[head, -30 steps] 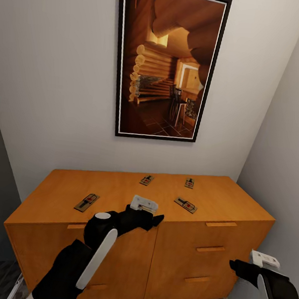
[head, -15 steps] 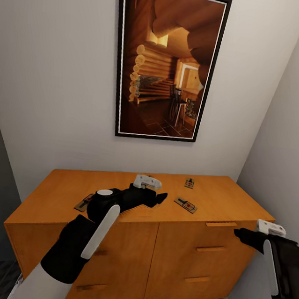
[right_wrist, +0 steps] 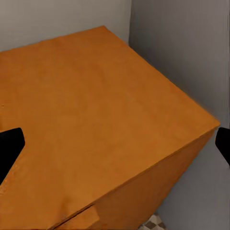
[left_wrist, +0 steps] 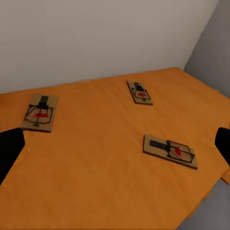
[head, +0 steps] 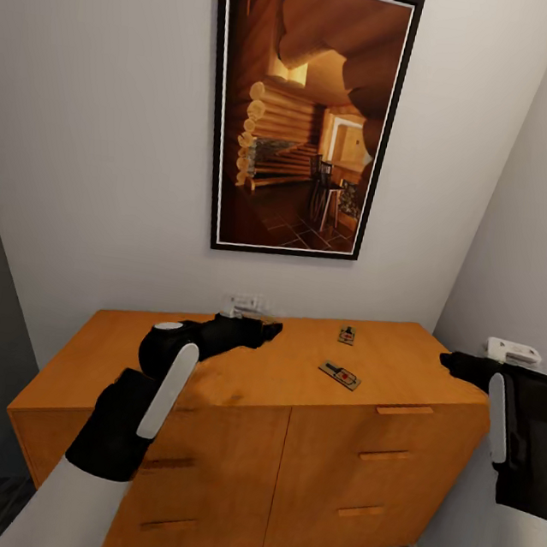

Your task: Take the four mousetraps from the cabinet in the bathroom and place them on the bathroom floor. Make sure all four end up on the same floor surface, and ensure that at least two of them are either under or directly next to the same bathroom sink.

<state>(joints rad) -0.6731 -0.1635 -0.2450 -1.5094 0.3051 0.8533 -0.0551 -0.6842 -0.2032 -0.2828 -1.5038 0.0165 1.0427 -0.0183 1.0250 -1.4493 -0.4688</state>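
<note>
Both arms rose since 1 s ago: left gripper (head: 268, 330), black, now over the smooth orange-brown wooden cabinet (head: 399, 372) top, jaws apart; right gripper (head: 450, 360) at 3 o'clock, also spread. Flat tan rectangular mousetraps w/ dark wire: one (head: 339, 375) at centre, another (head: 346, 335) at 12 behind it, third (left_wrist: 40, 112) nearer left gripper.

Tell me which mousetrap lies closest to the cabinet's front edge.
The mousetrap toward the cabinet's right front; the other mousetrap there sits farther back, near the wall.
</note>
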